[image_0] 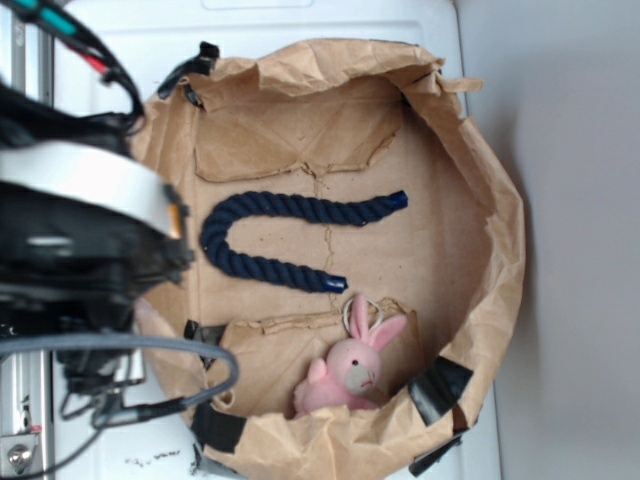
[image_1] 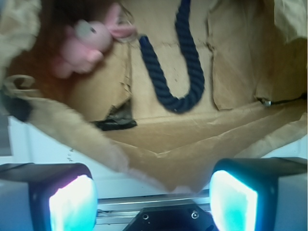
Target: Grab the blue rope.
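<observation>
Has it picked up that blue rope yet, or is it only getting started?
Only starting. Nothing looks done: the rope lies in a U on the floor of the paper bag, near the bunny, untouched. In the wrist view, the gripper is open and empty, outside the bag's rim. Reaching in, closing on the rope and lifting all remain.

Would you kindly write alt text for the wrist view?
A thick navy twisted rope lies in a U on the floor of a crumpled brown paper bag, a pink plush bunny at upper left. The open gripper hangs outside the bag's rim.
</observation>
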### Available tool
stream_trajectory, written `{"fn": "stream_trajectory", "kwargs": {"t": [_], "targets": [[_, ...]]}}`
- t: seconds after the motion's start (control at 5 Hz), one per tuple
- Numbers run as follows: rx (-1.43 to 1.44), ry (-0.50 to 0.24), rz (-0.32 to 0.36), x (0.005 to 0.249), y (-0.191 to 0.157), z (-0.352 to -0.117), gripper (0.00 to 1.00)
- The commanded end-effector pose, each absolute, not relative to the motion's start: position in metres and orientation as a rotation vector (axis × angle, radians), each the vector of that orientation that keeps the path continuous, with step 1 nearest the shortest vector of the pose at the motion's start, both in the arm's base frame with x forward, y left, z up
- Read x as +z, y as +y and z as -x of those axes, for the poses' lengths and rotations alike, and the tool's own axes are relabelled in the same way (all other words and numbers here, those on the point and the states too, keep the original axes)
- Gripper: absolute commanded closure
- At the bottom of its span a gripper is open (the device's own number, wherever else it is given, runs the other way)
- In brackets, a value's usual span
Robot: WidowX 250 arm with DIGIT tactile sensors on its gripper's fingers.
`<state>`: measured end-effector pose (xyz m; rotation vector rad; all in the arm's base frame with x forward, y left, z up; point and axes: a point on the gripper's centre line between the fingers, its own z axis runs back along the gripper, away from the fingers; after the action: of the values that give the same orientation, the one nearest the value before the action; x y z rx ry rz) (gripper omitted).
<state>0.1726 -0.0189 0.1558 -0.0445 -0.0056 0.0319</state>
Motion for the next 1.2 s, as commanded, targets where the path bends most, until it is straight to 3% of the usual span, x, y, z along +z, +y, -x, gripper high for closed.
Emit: {"fn": "stream_trajectory", "kwargs": {"t": [0.0,0.4,0.6,1.0], "targets": [[0.027,-0.03,0.051,0.161,-0.021,-0.173,0.0],[0.027,-0.03,0.051,0.161,-0.021,-0.173,0.0],[0.162,-0.046,0.041,0.157,-0.014,-0.193,0.0],[0.227,-0.076,0.079,0.171,0.003,-0.239,0.0]]}}
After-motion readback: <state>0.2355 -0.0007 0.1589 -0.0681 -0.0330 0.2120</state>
